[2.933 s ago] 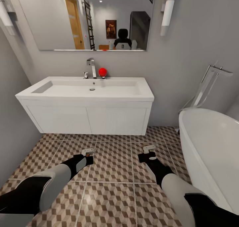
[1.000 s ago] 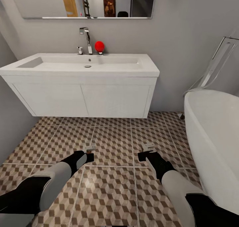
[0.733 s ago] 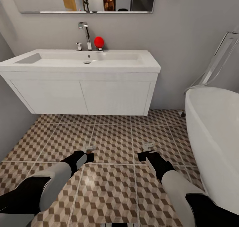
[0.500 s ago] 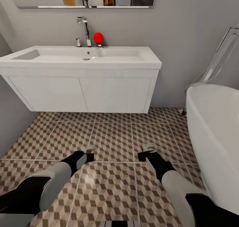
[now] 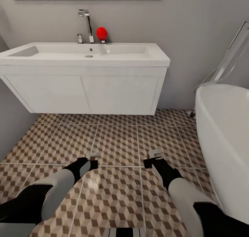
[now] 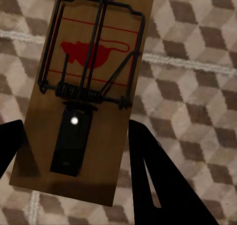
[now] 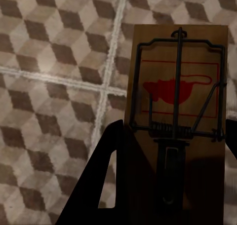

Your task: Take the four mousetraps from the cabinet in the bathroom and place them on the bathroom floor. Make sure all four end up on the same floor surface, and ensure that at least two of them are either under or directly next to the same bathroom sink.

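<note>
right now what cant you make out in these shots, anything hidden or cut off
- Floor under the sink: head view, the unit's front hides the tiles toward the wall.
- Left mousetrap: left wrist view, its far end is partly cut off by the top edge.
- Right mousetrap: right wrist view, near end hidden behind a finger and cut by the frame.
- Both traps in head view: too small for detail at left gripper and right gripper.
- Bathtub: head view, cut by the right edge.

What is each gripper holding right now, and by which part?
Each holds a mousetrap by the board's long edges, at the end away from the red mouse print: left gripper, right gripper.
</note>
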Controlling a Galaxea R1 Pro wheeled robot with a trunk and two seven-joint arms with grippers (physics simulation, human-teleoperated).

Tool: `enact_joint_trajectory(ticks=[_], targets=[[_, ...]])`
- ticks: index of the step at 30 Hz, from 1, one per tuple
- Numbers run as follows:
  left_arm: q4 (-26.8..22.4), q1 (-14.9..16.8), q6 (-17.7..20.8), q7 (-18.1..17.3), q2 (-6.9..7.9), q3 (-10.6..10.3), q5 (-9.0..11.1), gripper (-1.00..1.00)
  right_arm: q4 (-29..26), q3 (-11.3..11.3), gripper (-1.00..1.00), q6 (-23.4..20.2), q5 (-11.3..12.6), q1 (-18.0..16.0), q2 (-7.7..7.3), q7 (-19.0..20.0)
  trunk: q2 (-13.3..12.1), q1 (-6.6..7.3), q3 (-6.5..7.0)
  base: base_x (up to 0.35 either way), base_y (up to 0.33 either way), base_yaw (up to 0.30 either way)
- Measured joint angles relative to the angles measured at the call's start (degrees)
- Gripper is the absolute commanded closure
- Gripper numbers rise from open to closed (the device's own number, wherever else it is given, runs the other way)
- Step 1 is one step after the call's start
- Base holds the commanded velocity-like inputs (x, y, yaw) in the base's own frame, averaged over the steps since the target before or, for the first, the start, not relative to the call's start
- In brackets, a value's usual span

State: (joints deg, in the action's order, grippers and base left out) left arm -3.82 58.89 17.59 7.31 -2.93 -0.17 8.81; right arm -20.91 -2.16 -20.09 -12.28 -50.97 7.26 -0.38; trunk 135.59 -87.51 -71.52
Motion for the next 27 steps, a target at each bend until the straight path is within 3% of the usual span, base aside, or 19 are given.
enact_joint_trajectory(ticks=[19,27], targets=[[0.00,0.00,0.00,-0.01,-0.04,-0.01,0.00,1.00,0.00,0.01,1.00,0.01,0.00,-0.01,-0.01,0.00,7.62,-4.17,-5.21,0.000,0.000,0.000],[0.01,0.00,0.00,0.00,-0.04,-0.01,0.00,1.00,0.00,0.05,1.00,0.08,0.00,0.00,-0.01,0.00,7.74,-4.39,-7.73,0.000,0.000,0.000]])
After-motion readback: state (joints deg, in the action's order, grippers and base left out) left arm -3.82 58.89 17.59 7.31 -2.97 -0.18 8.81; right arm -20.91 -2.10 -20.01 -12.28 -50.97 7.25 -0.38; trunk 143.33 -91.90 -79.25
